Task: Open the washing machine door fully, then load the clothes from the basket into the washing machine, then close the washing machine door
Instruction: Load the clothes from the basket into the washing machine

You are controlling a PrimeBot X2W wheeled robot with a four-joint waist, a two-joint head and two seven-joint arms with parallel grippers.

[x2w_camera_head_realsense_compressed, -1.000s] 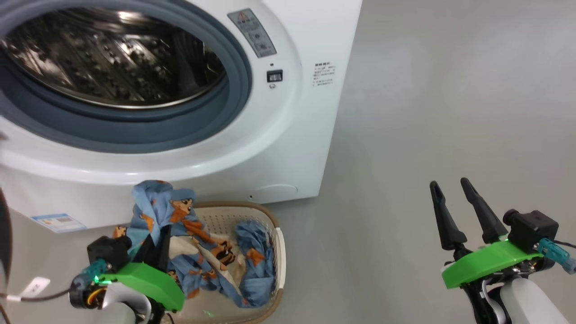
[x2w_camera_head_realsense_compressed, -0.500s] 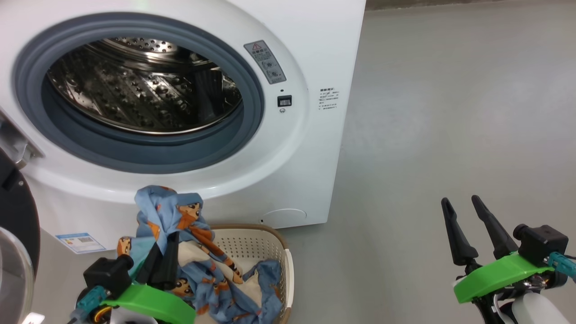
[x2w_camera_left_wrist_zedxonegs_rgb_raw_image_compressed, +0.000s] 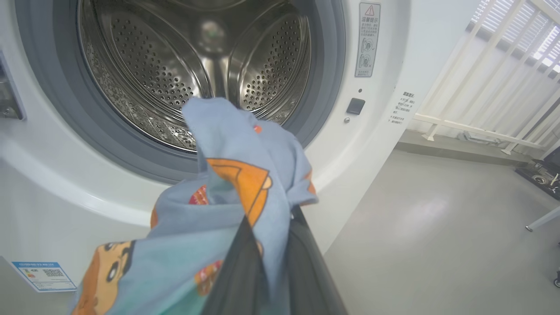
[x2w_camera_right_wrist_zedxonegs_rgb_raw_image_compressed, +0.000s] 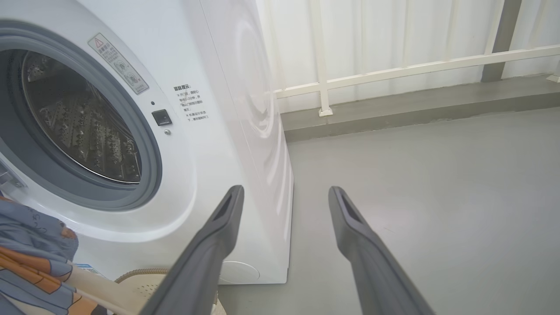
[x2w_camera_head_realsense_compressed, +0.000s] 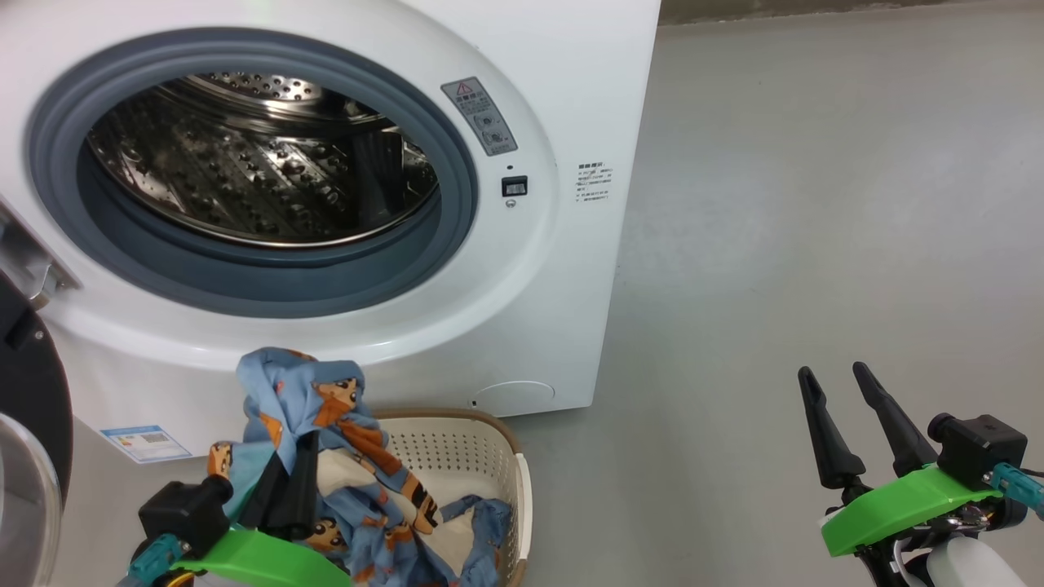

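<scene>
The washing machine (x2w_camera_head_realsense_compressed: pixel 563 269) stands with its steel drum (x2w_camera_head_realsense_compressed: pixel 253 171) exposed inside the grey rubber ring. Its door (x2w_camera_head_realsense_compressed: pixel 37 391) is swung out at the left edge, where part of the black rim and glass shows. The cream basket (x2w_camera_head_realsense_compressed: pixel 489 444) sits on the floor in front of the machine. My left gripper (x2w_camera_head_realsense_compressed: pixel 295 456) is shut on the light blue clothes (x2w_camera_head_realsense_compressed: pixel 306 395) and holds them bunched above the basket, below the drum opening; more fabric trails into the basket. In the left wrist view the clothes (x2w_camera_left_wrist_zedxonegs_rgb_raw_image_compressed: pixel 236 175) drape over my fingers (x2w_camera_left_wrist_zedxonegs_rgb_raw_image_compressed: pixel 302 262). My right gripper (x2w_camera_head_realsense_compressed: pixel 830 371) hangs open over bare floor.
A blue label sticker (x2w_camera_head_realsense_compressed: pixel 145 443) sits low on the machine's front. Grey floor (x2w_camera_head_realsense_compressed: pixel 816 204) stretches to the right of the machine. A white railing (x2w_camera_right_wrist_zedxonegs_rgb_raw_image_compressed: pixel 393 68) and a raised grey ledge (x2w_camera_right_wrist_zedxonegs_rgb_raw_image_compressed: pixel 415 105) run behind it.
The camera has tilted up, so the whole drum opening and the door's edge now show. The held clothes have risen further out of the basket. The right gripper stays open.
</scene>
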